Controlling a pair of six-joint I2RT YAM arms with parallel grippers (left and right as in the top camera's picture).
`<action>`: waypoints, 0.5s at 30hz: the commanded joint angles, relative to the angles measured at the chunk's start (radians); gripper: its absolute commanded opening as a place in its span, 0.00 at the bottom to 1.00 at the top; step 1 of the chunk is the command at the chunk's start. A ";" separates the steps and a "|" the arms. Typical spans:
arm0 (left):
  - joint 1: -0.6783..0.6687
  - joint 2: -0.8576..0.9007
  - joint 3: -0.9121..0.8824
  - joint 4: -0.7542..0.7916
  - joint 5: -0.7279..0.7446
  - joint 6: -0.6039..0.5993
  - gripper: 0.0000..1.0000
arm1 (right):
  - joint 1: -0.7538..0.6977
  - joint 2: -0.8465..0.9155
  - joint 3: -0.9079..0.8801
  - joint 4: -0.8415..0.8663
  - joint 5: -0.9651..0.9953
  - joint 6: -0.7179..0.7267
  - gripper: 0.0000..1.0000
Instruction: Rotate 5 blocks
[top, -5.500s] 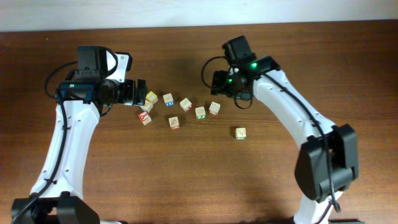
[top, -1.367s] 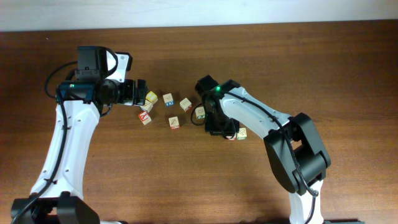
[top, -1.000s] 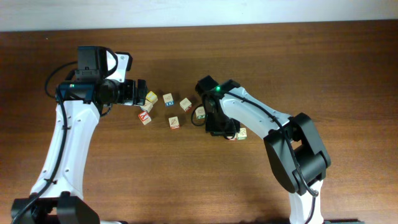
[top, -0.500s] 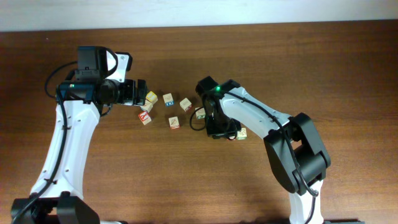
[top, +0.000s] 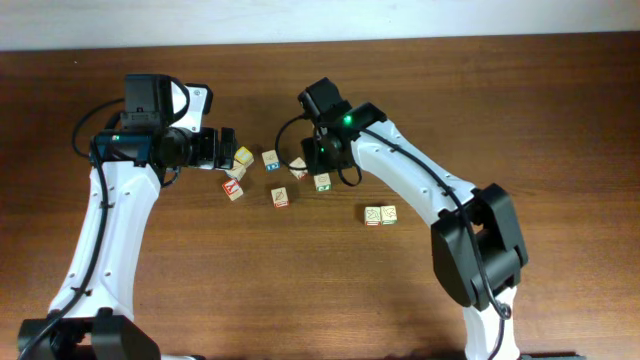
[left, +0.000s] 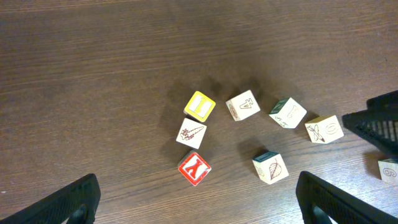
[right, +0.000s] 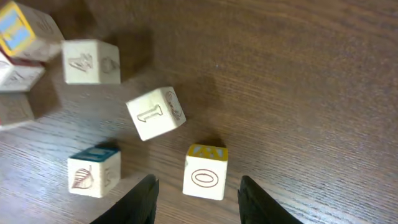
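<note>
Block marked 0 (right: 205, 173) sits below the open right jaws, untouched; left jaws are wide open, empty.

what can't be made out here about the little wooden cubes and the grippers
- Overhead: prints on the small pale wooden cubes are too small to read.
- Overhead: the right gripper has its fingertips hidden under its own wrist, which also covers part of one cube.
- Left wrist: the cube at the right edge is cut off.
- Right wrist: the cubes at the top left are blurred and clipped.
</note>
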 joint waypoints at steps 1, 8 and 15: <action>0.000 0.003 0.022 0.002 -0.004 -0.013 0.99 | -0.001 0.036 0.008 -0.021 -0.006 -0.022 0.43; 0.000 0.003 0.022 0.002 -0.004 -0.013 0.99 | 0.018 0.059 0.006 -0.027 -0.005 -0.023 0.41; 0.000 0.003 0.022 0.002 -0.004 -0.013 0.99 | 0.039 0.081 0.006 -0.029 -0.001 -0.043 0.43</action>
